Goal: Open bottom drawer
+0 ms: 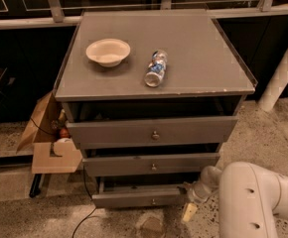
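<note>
Currently: bottom drawer (134, 199), lowest in grey cabinet (203, 63), is seen slightly drawn out. Gripper (190, 205) is placed at its right end; grip state cannot be told. Opening is judged underway; a further outward pull is called for.

White bowl (108, 51), plastic bottle (155, 68) lying on cabinet top (203, 58) — cardboard box (52, 150) at left.

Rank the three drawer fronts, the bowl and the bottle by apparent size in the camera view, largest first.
1. top drawer front
2. middle drawer front
3. bottom drawer front, with the gripper at its right end
4. bowl
5. bottle, nearly as long as the bowl but narrower
</note>
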Robot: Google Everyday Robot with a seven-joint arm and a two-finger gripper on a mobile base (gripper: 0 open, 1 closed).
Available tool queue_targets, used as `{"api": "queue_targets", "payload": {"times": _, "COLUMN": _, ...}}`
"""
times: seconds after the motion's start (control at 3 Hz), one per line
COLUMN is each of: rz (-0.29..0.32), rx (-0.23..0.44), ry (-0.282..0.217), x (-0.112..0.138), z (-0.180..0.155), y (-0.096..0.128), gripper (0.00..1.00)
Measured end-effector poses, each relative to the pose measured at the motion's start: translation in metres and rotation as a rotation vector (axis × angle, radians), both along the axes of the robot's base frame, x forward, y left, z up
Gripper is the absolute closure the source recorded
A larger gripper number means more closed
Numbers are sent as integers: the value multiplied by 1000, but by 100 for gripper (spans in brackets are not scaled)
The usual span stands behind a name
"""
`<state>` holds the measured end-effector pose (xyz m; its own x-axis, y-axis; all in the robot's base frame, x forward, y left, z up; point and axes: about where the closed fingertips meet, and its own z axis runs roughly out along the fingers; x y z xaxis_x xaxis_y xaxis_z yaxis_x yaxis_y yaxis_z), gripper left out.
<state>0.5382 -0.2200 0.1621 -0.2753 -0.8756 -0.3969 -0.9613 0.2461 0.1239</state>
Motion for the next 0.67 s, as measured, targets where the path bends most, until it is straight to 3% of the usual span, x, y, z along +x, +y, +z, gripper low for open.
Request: {"api": "queue_targets", "payload": {"times": 0.67, "rz": -30, "rx": 122, "ry": 99, "x": -33, "z": 19, "y": -4, "gripper": 0}}
